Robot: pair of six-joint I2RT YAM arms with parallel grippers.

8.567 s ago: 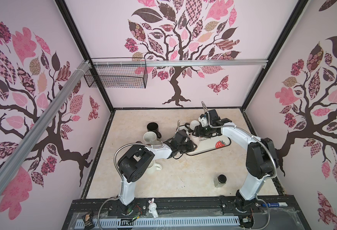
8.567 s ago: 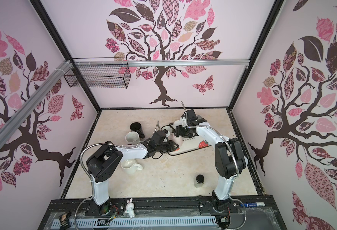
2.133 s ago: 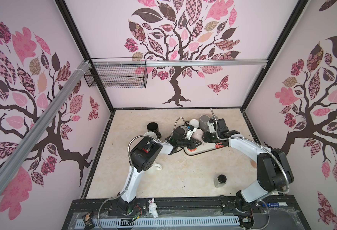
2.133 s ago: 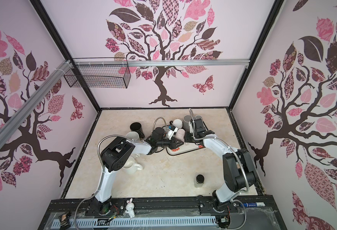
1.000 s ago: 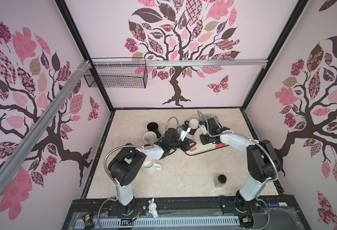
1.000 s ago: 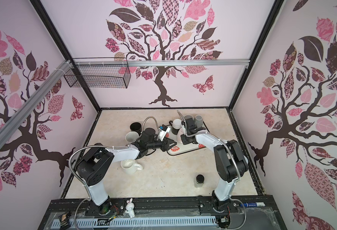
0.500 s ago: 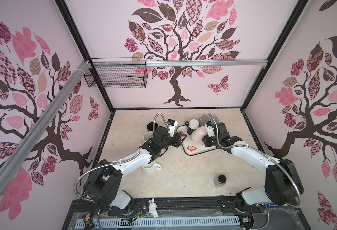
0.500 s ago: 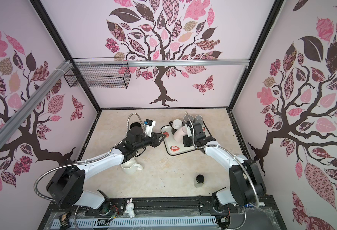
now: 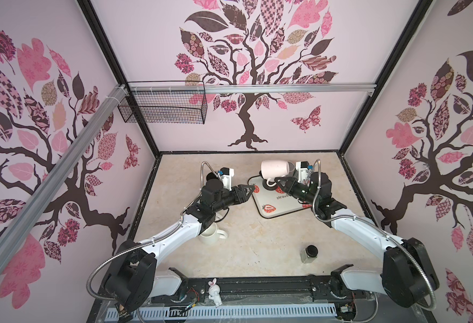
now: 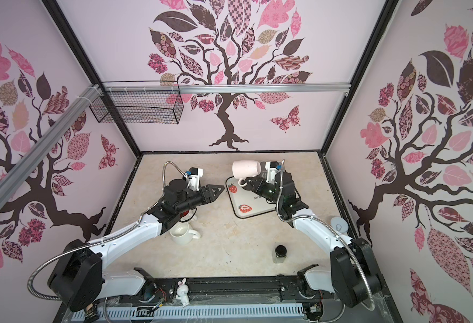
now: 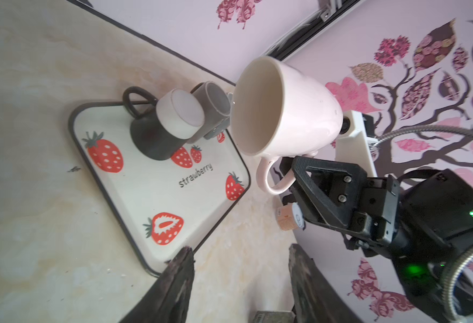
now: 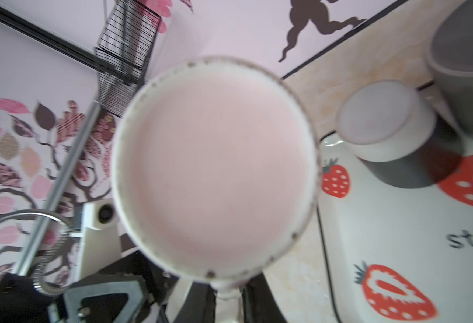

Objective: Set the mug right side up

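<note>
While the right gripper (image 9: 279,185) pinches the sideways pale pink ceramic mug (image 9: 276,168) by its handle for uprighting, the left gripper (image 9: 251,190) hovers open-jawed, empty.

The pink mug (image 9: 276,169) in my black right claw (image 9: 280,184) was pale pink outside and cream within. Beneath that claw the tray (image 9: 285,207) was white, printed with red strawberries and dark lettering, with a dark rim. Ahead of my black left claw (image 9: 250,191) stood a dark grey mug (image 11: 148,141). Under both claws the table (image 9: 257,246) was marbled beige.
</note>
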